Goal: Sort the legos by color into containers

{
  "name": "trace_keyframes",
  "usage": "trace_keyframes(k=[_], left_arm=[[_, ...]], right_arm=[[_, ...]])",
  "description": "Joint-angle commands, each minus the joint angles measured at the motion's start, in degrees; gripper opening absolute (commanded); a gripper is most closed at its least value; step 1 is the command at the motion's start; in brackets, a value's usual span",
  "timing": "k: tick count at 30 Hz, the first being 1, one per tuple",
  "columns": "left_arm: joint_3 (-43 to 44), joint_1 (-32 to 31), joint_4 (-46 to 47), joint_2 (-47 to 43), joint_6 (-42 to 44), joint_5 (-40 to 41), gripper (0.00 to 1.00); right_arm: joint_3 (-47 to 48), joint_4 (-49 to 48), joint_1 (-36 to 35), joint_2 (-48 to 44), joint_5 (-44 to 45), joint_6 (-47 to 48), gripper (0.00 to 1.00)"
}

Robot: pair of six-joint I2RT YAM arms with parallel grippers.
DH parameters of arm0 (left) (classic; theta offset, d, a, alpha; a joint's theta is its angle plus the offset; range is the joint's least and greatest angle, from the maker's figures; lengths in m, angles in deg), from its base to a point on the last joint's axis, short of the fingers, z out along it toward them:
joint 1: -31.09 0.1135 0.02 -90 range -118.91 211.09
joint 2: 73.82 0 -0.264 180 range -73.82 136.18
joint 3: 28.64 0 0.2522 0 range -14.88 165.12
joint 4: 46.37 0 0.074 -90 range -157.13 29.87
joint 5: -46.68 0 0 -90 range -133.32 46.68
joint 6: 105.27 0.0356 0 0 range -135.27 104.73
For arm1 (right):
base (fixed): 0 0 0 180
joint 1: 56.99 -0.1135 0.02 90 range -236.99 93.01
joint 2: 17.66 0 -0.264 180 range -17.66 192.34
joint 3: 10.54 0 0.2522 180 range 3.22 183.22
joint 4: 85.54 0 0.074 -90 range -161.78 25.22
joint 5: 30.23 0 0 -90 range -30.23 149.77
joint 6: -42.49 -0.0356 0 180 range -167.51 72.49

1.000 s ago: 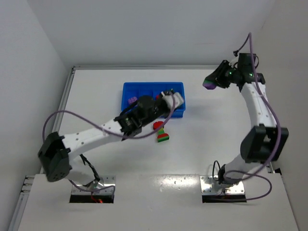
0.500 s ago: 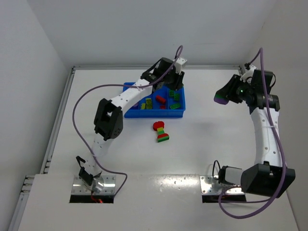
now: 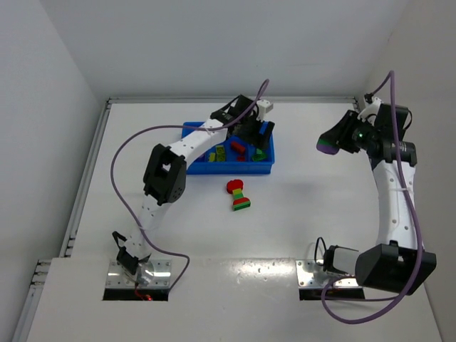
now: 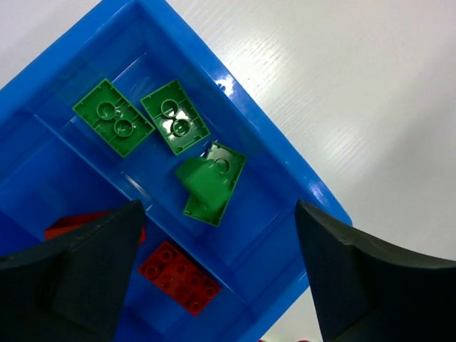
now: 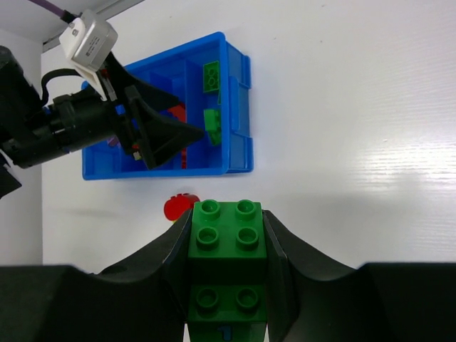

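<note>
Left wrist view looks down into the blue tray [image 4: 278,153]. Its end compartment holds four green bricks [image 4: 174,117], all loose. Two lie flat side by side and the third lies tilted just beside them, with the fourth, just let go, over it. The next compartment holds two red bricks [image 4: 179,278]; one is in full view and the other is half hidden behind a finger. The left tool [image 4: 217,214] hangs over these compartments, released, with its two fingers spread wide and nothing between them.

In top view, the tray sits at the far middle of the surface [image 3: 142,214]. Another compartment shows yellow-green bricks [image 3: 217,152], too small to count. On the surface just in front of the tray lie a red piece [image 3: 234,187] and a small stack [image 3: 241,204] of mixed colours. They are close together, but I cannot tell if they touch.

The right tool [image 3: 329,142] is at the right side, well apart from the tray. It is clenched on a green stack [image 5: 228,239] of two bricks. In top view a purple part shows at the end of the tool.
</note>
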Motion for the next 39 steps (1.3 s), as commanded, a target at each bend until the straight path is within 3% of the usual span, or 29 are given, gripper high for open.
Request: trace_keyframes(k=[1,3,5,6,8,10,11,12,15,16,23,28,30,39], left_arm=[[3.05,1.46,0.0,0.65,0.24,-3.04,0.95],[3.05,2.16,0.52,0.65,0.24,-4.18,0.95],[2.0,3.22,2.09,-1.98,0.24,-11.53,0.92],[-1.14,5.31,6.81,-4.77,-0.54,-25.76,0.91],[-5.19,7.61,14.63,-6.89,-4.92,-43.3,0.91],[-14.31,8.94,44.6,-7.52,-32.58,-60.6,0.91],[-19.23,8.94,64.66,-8.31,-50.38,-62.44,0.91],[-25.37,8.94,107.58,-6.83,-86.06,-62.46,0.91],[-25.86,8.24,112.55,-6.64,-91.22,-65.1,0.91],[-26.65,8.24,123.03,-7.17,-99.43,-64.14,0.91],[-30.34,8.24,125.95,-9.36,-98.82,-61.33,0.94],[-33.07,7.63,124.1,-9.9,-94.59,-59.3,0.94],[-33.07,7.62,123.49,-9.9,-93.19,-58.6,0.89],[-29.65,7.09,117.51,-8.84,-88.18,-57.45,0.81]], right_arm=[[-0.3,-2.8,0.22,1.43,-3.26,-1.59,0.0],[-0.9,-4.02,-0.58,1.96,-4.58,-1.6,0.0],[-1.95,-6.73,-1.1,2.48,-8.86,-1.6,0.0],[-2.75,-9.36,-1.97,3.01,-11.42,-2.12,0.0],[-3.63,-13.13,-2.85,3.02,-13.8,-2.12,0.0],[-4.78,-17.81,-3.73,4.15,-18.79,-2.12,0.0],[-5.73,-22.87,-4.61,4.16,-20.48,-2.12,0.0],[-6.53,-25.45,-5.14,4.85,-22.06,-2.12,0.0],[-7.67,-34.13,-7.78,6.17,-25.5,-4.22,0.0],[-8.2,-36.35,-8.39,7.05,-27.25,-5.28,0.0],[-10.93,-51.22,-13.76,10.74,-27.97,-21.69,0.0],[-5.93,-50.53,-15.6,13.47,-26.03,-25.32,0.0],[-4.08,-49.12,-16.3,14.0,-24.55,-26.46,0.0],[-4.07,-44.38,-19.38,14.0,-19.19,-29.28,0.0]])
